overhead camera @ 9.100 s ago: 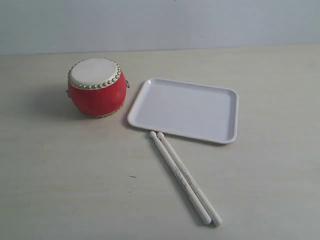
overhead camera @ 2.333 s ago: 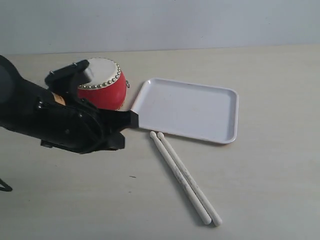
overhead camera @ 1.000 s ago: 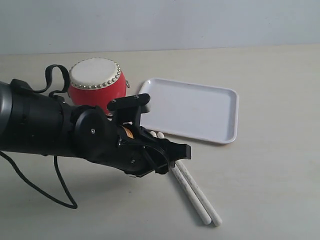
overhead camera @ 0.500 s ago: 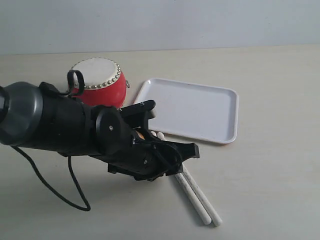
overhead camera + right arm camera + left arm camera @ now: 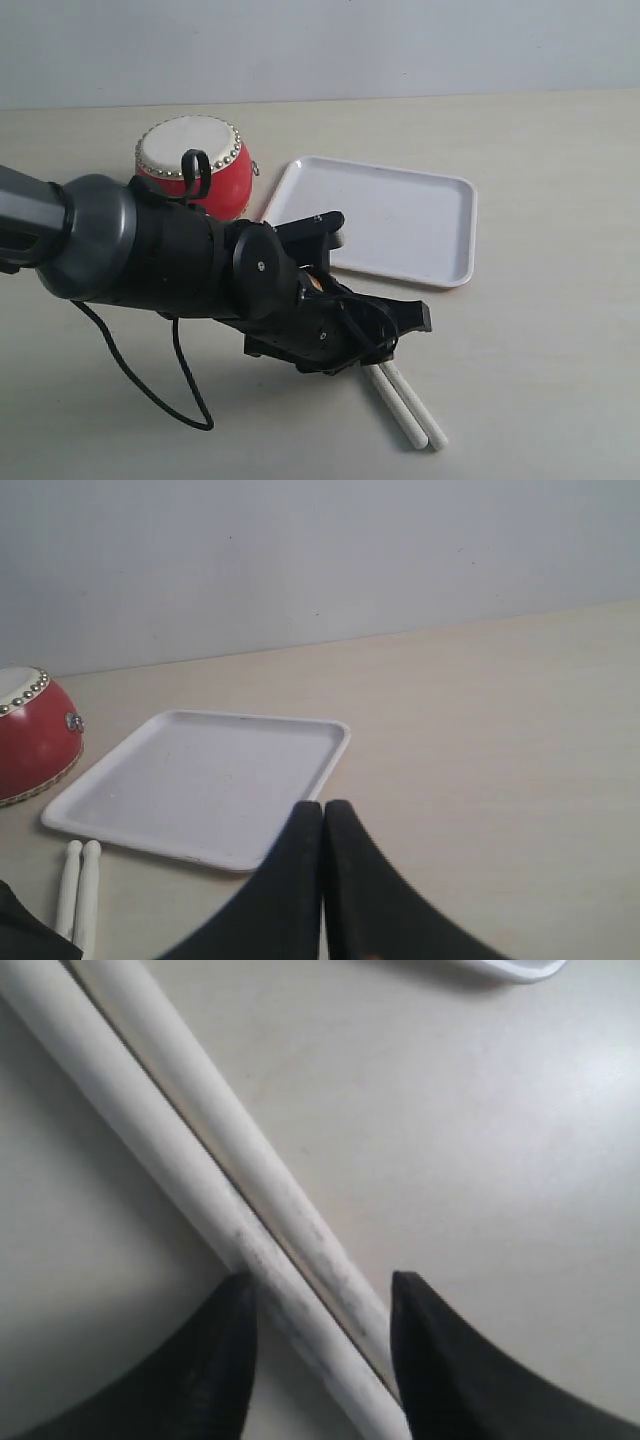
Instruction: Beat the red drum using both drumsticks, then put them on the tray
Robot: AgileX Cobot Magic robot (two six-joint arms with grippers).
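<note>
Straddling both drumsticks (image 5: 135, 1125) with its jaws spread wide, your left gripper (image 5: 320, 1300) sits low over the table (image 5: 540, 350), near the white tray (image 5: 400, 215); your right gripper (image 5: 322, 815) is pinched closed and empty. The sticks look light, stiff and smooth: pale, round wood that will likely roll. They lie touching, so pinch squarely across the shaft. The glossy red drum (image 5: 190, 145) stands beside the tray
</note>
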